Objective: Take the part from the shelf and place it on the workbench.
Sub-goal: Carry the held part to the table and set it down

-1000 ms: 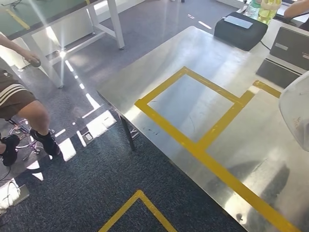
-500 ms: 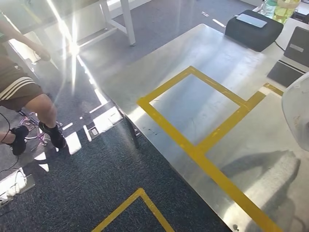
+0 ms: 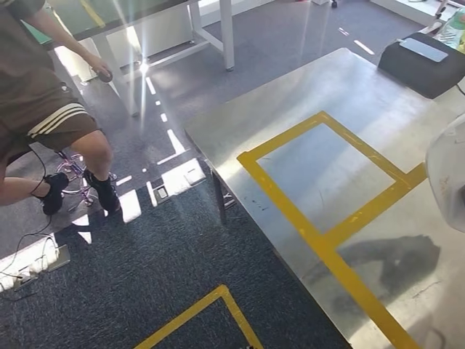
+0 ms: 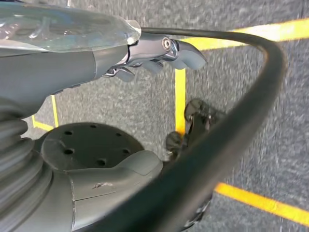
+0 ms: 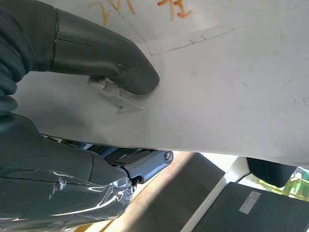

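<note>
Centrally, the part [image 5: 226, 87] is a broad, pale white panel with a smooth matte face; orange handwritten marks sit near the upper edge of the right wrist view, and thin pencil-like lines cross its surface. In the head view the same part [image 3: 447, 182] appears as a rounded whitish shape at the right edge of the frame, above the workbench [image 3: 340, 94] and casting a dark shadow on the metal at lower right. The right hand [image 5: 109, 96] grips the part: its thick grey thumb [image 5: 120, 67] presses on the panel's face beside a small white clip-like tab, while darker fingers [image 5: 149, 162] lie under the panel's edge.

The workbench is a brushed metal sheet filling the right half of the head view, marked with yellow tape [image 3: 323, 240] that outlines a rectangle at centre right and runs on toward the lower right corner. A black padded case [image 3: 422, 65] lies on it at upper right.

The left hand [image 4: 109, 111] holds nothing; its fingers [image 4: 175, 50] extend straight, apart from the thumb, above dark carpet with yellow floor lines. A black cable [image 4: 233, 135] arcs across that view in front of the hand.

At upper left of the head view a person [image 3: 49, 109] in brown shorts sits beside a white-legged table [image 3: 224, 36]. Yellow floor tape [image 3: 213, 305] marks the dark carpet at bottom centre.
</note>
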